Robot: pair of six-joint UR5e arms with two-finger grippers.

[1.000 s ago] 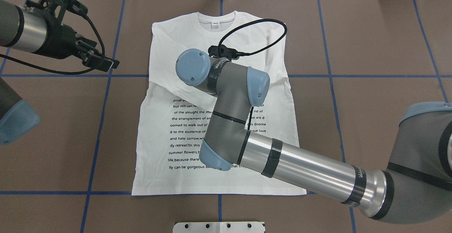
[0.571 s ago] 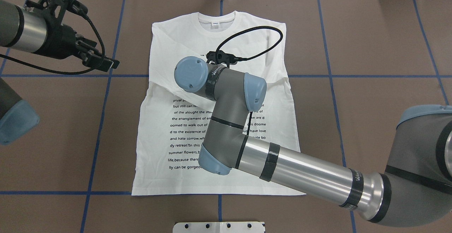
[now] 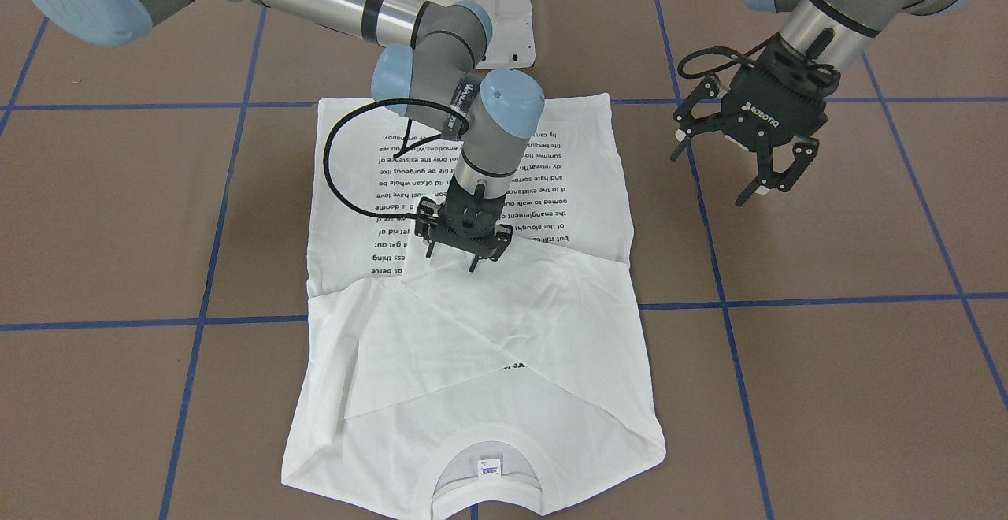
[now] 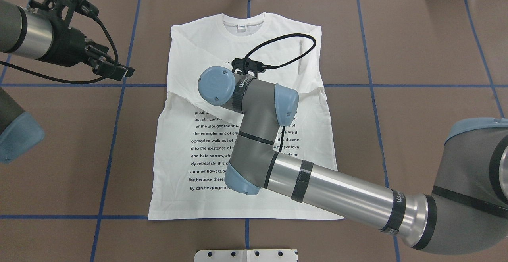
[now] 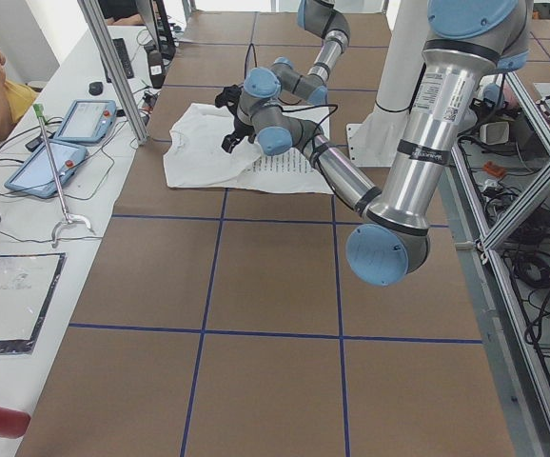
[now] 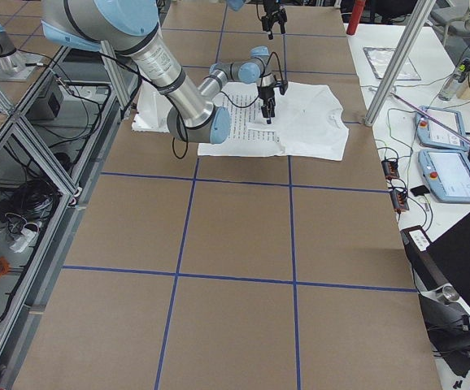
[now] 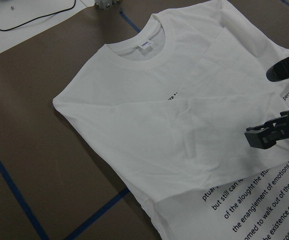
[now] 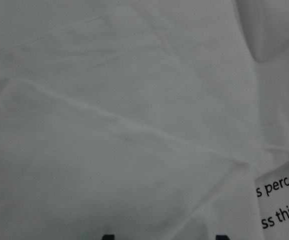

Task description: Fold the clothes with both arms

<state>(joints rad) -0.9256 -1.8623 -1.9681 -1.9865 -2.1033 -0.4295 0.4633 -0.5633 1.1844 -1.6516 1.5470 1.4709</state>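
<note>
White shirt is lying flat, print side up, in the middle of the table. Both sleeves are lying folded across the chest, and the collar is pointing away from the robot. Right gripper is hanging fingers-down over the folded sleeves, jaws spread; contact with the cloth cannot be told. Left gripper is hovering beside the shirt over bare table, jaws likewise spread.

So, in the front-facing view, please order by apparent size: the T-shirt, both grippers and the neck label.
T-shirt
left gripper, perhaps only because it is nearer the camera
right gripper
neck label
</note>
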